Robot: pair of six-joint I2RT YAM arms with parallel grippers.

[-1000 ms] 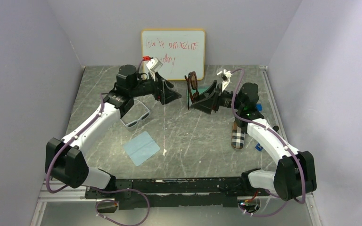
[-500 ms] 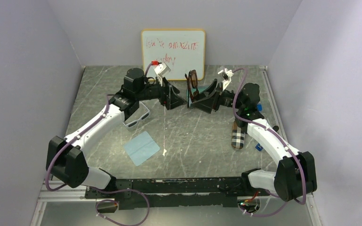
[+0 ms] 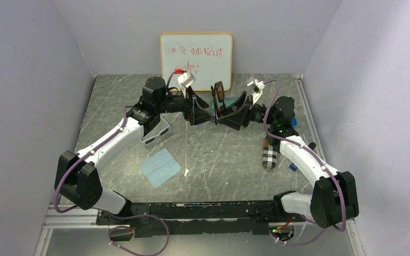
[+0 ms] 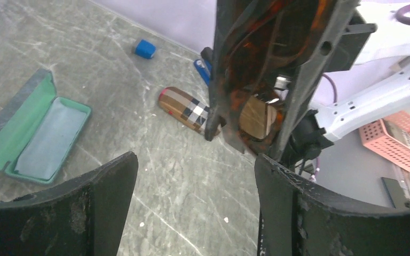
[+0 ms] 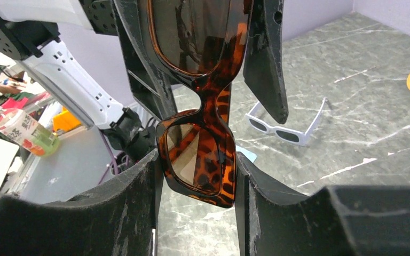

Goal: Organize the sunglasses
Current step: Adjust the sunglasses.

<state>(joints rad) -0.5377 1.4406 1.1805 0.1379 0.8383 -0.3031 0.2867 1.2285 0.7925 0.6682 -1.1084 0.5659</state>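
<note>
The brown tortoiseshell sunglasses [image 3: 219, 98] stand upright above the back middle of the table. My right gripper [image 3: 225, 114] is shut on their lower lens, as the right wrist view shows [image 5: 197, 154]. My left gripper [image 3: 200, 113] is open and empty, right beside them. Its fingers [image 5: 267, 58] stand just short of the upper lens. In the left wrist view the brown sunglasses [image 4: 256, 106] hang just past the open gripper [image 4: 195, 170]. The white sunglasses [image 3: 157, 133] lie on the table under the left arm and show in the right wrist view [image 5: 285, 128].
A plaid case [image 3: 269, 154] lies shut by the right arm. An open green-lined case [image 4: 37, 133] lies at the back under the grippers. A light-blue cloth [image 3: 160, 167] lies front left. A whiteboard [image 3: 196, 53] leans on the back wall. A small blue block [image 4: 145, 48] lies far right.
My left arm has swung right, bringing its open gripper up to the held brown sunglasses. My right gripper has hardly moved.
</note>
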